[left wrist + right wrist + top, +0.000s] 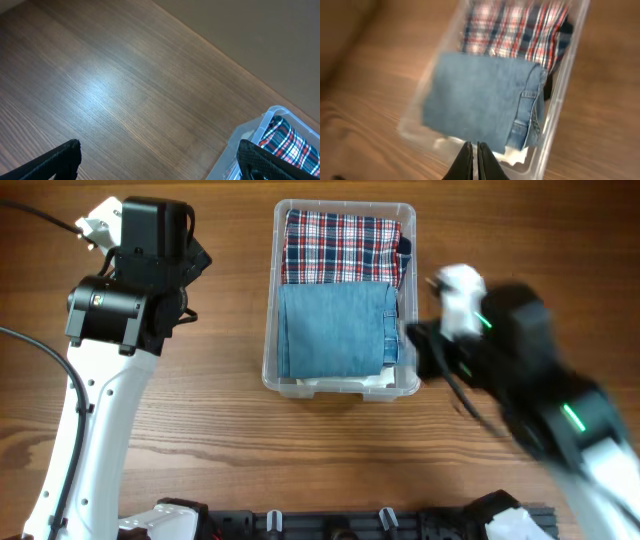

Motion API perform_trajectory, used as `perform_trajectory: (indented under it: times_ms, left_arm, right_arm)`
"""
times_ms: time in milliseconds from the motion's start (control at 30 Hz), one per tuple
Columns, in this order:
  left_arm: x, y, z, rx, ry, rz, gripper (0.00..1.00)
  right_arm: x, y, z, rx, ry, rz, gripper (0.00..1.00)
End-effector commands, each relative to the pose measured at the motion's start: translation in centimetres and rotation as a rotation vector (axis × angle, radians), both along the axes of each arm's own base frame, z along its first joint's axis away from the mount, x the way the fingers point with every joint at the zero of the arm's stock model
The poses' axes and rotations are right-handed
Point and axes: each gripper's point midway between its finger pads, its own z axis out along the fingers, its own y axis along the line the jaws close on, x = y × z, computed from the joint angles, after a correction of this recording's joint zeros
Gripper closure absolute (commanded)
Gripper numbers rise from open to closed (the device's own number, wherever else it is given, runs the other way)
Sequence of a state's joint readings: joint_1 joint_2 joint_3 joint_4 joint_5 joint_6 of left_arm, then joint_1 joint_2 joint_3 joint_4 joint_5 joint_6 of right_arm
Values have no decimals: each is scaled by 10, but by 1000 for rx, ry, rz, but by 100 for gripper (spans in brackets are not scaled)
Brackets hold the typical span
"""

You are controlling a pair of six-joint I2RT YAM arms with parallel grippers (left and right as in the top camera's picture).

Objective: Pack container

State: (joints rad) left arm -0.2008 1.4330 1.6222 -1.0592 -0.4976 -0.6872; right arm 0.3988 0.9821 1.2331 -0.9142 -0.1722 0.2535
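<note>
Viewing from overhead: the container (268,330) sits at the middle of the table (230,450), its long axis running away from the robot's base.
Contents, overhead: a folded plaid shirt (340,248) fills the far half and folded jeans (335,330) the near half, with a white item (345,383) showing under the jeans' near edge.
Nearer arm, overhead: the right gripper (422,345) is smeared by blur, just beside the container's right rim at the near corner; the left gripper (193,280) is apart from the left rim, over bare wood.
Left wrist view: the fingers (62,157) are spread wide and hold nothing; only the container's corner, with a strip of plaid, shows low on the right.
Right wrist view: the fingertips (466,159) are pressed almost together and grip nothing, poised above the near end of the container.
Bearing, right wrist: the jeans lie straight ahead of the fingers, the plaid beyond them, and the long axis runs roughly along the line of reach.
Judgement: the right arm looks better placed for any move at the container.
</note>
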Motion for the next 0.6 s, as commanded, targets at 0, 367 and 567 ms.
perform_trajectory:
  times_ms: [0, 367, 567]
  left_arm:
    - [-2, 4, 5, 9, -14, 16, 0]
    - [-2, 4, 5, 9, -14, 16, 0]
    - [-2, 4, 5, 9, -14, 16, 0]
  right_arm:
    - [-62, -22, 49, 96, -175, 14, 87]
    - [-216, -91, 60, 275, -461, -26, 55]
    - [-245, -107, 53, 336, -497, -65, 54]
